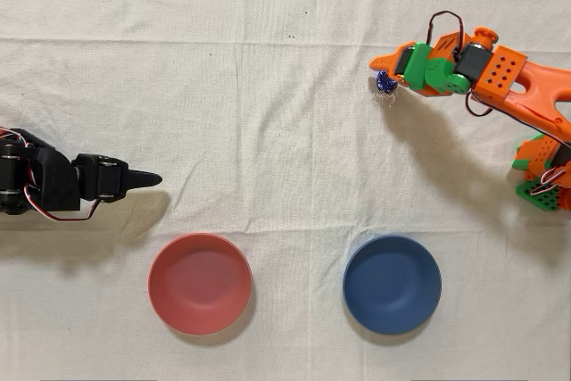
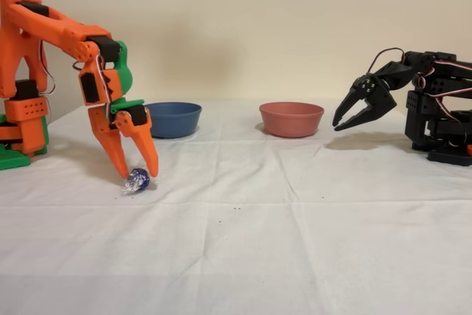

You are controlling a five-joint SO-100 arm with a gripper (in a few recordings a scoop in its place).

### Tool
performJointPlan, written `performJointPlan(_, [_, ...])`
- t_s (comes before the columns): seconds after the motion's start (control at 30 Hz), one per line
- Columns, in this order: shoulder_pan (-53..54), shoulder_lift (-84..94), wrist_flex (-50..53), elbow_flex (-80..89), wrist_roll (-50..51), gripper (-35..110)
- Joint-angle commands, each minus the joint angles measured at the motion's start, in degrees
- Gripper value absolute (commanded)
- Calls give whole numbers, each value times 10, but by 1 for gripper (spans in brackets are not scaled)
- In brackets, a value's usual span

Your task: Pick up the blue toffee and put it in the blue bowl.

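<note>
Soft even light (faint shadows), sharp

**No readable text in either view**

No words, labels, brand names, numbers or signs can be read anywhere in the overhead view or the fixed view. The white specks on the blue toffee are too small to make out as print or mere pattern.
</note>
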Motion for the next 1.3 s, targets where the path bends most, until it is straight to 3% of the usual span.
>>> performJointPlan(0.0, [2, 4, 4, -39, -4, 34])
performJointPlan(0.47, [-9, -37, 3, -54, -19, 32])
performJointPlan(0.9, [-12, -48, 2, -60, -28, 16])
performJointPlan(1.27, [-13, -19, 6, -54, -49, 14])
